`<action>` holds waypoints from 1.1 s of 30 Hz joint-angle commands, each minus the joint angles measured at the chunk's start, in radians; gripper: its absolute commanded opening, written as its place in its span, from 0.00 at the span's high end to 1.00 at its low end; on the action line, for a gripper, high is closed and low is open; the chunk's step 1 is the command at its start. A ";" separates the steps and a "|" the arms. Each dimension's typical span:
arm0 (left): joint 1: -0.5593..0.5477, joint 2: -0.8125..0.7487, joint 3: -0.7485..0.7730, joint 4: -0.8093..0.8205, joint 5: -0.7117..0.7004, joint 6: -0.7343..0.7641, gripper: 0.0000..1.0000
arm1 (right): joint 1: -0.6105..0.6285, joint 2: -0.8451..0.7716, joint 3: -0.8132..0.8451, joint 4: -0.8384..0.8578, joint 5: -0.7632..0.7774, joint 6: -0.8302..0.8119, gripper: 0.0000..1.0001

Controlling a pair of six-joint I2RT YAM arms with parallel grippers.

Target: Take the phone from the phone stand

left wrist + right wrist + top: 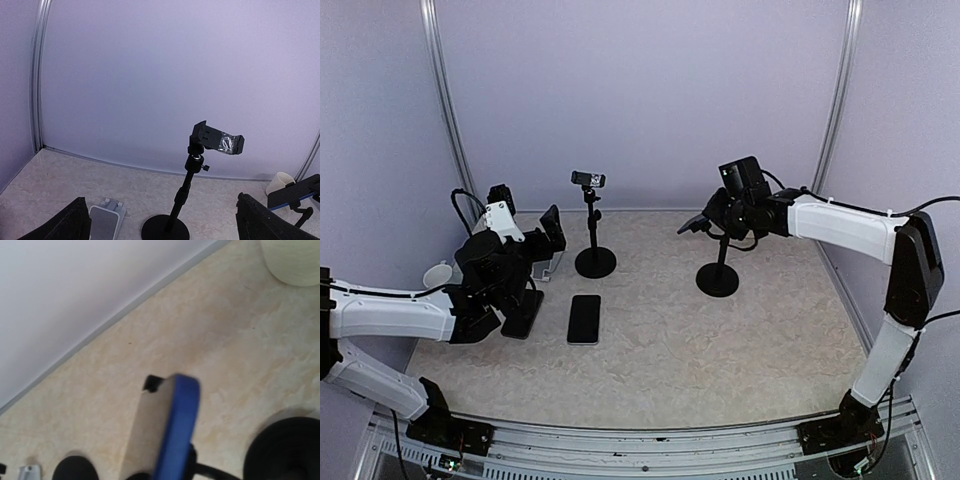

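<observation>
**A:** Where is the phone?

**B:** The blue-edged phone point(693, 225) is clamped at the head of the phone stand point(718, 275). That stand is right of centre on the worktop point(720, 350), and the phone is raised well off it. In the left wrist view it lies landscape, with its long axis roughly level and one end tipped up a little.

**A:** Which arm is nearer?

**B:** The right gripper point(720, 212), by far. It is at the stand's head, just right of the phone. I cannot tell whether it is touching. Its own camera shows the blue edge close below, blurred and seen almost edge-on.

**A:** Are its jaws open?

**B:** I cannot tell. No finger shows in the right wrist view, and from above they are a dark lump. I judge the pull will need the jaws closed across the phone's short side, drawing it clear of the clamp.

**A:** And the other arm?

**B:** The left gripper point(161, 215) is spread wide and holds nothing. It is well to the left and faces a second stand point(182, 195), whose clamp carries no phone.

**A:** What else is around?

**B:** A dark phone point(584, 318) lies flat near the middle. A white holder point(106, 222) sits just left of the second stand's base.

**A:** Any containers?

**B:** A white cup point(440, 272) stands at the left, beyond the left arm. Its inside cannot be made out.
</observation>
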 commanded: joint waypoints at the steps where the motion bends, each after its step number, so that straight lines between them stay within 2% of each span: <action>1: -0.005 -0.031 -0.016 0.021 -0.027 0.034 0.01 | 0.007 0.026 0.035 -0.044 0.039 0.043 0.57; 5: -0.003 -0.032 -0.016 0.023 -0.032 0.042 0.01 | 0.007 0.032 0.039 -0.047 0.030 0.052 0.67; 14: -0.003 -0.034 -0.016 0.029 -0.020 0.043 0.01 | 0.007 -0.011 0.034 -0.055 0.023 0.050 0.85; 19: -0.004 -0.041 -0.008 0.015 0.005 0.049 0.01 | 0.005 -0.055 0.024 -0.039 -0.021 0.008 1.00; 24: -0.005 -0.066 -0.003 -0.022 0.043 0.051 0.01 | -0.002 -0.103 0.004 -0.042 -0.085 -0.050 1.00; 33: -0.006 -0.126 0.035 -0.189 0.160 0.023 0.01 | -0.039 -0.194 -0.049 -0.035 -0.332 -0.233 1.00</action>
